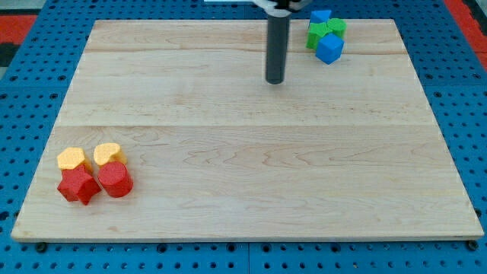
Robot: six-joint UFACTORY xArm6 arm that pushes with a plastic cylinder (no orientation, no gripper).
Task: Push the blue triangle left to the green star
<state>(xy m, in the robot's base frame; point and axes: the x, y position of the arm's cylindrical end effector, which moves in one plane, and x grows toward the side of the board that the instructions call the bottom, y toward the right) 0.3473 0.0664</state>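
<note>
A tight cluster of blocks sits at the view's top right. A small blue block (320, 16) is at the cluster's top; its shape is hard to make out. Just below it are a green star-like block (316, 34) and a second green block (336, 27), touching each other. A larger blue cube-like block (329, 49) lies at the cluster's bottom. My tip (275, 81) rests on the board to the left of the cluster, a short gap away from the green blocks, touching no block.
At the view's bottom left stand two yellow blocks (71, 158) (108, 154), a red star (78, 185) and a red rounded block (116, 180), packed together. The wooden board (243, 152) lies on a blue pegboard surface.
</note>
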